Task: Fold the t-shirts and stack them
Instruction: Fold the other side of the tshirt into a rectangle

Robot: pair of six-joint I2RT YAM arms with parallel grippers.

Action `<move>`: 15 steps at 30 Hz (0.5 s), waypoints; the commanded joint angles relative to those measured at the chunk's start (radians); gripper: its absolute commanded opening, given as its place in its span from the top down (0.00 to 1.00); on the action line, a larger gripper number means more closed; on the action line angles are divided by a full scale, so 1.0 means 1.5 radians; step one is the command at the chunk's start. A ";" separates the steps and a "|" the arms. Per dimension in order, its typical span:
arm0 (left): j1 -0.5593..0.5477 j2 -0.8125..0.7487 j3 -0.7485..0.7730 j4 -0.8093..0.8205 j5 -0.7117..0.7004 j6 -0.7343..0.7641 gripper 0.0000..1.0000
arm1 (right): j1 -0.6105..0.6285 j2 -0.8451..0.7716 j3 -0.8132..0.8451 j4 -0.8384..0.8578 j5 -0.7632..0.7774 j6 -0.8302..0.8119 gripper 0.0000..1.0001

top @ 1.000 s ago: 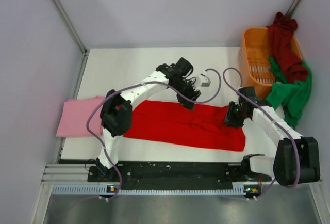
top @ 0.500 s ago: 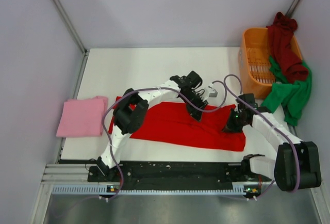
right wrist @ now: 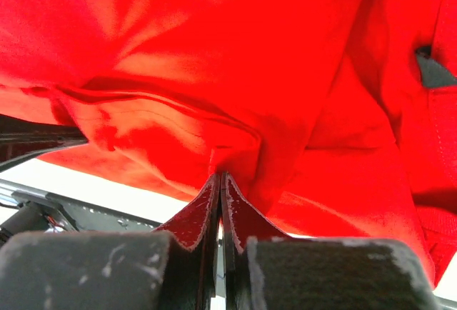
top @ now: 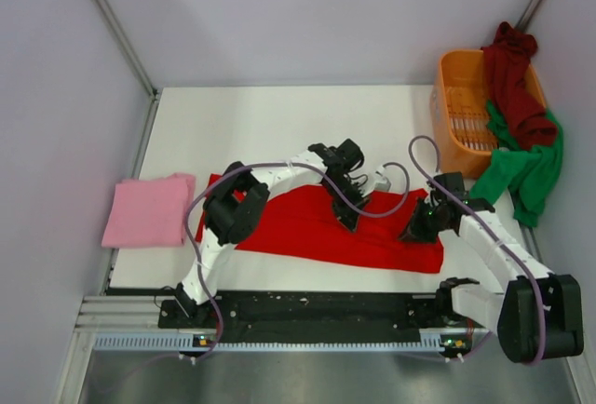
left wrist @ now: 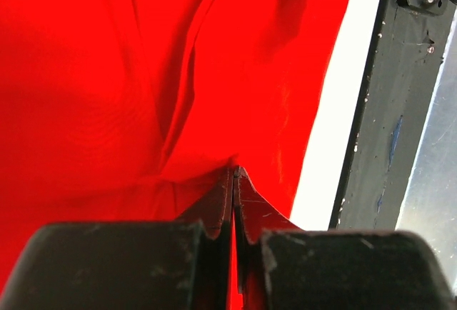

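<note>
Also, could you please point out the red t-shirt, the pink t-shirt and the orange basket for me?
red t-shirt [top: 289, 227], top view, flat left half of the cloth.
pink t-shirt [top: 149, 210], top view, middle of the folded cloth.
orange basket [top: 456, 78], top view, bare wall near its left rim.

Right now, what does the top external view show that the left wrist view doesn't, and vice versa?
Only top external: the folded pink t-shirt and the orange basket with the maroon t-shirt and green t-shirt draped over it. Only left wrist: the left jaws shut on a pinched fold. Both: the red t-shirt, the white table and the black base rail.
</note>
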 commanded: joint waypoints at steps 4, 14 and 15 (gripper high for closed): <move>0.000 -0.116 -0.042 0.093 -0.086 -0.023 1.00 | -0.006 -0.035 0.086 0.004 0.058 -0.013 1.00; 0.004 -0.132 -0.094 0.214 -0.196 -0.088 1.00 | -0.008 -0.004 0.079 0.106 0.134 -0.054 1.00; 0.004 -0.136 -0.103 0.222 -0.206 -0.094 1.00 | -0.007 -0.009 0.066 0.127 0.135 -0.055 1.00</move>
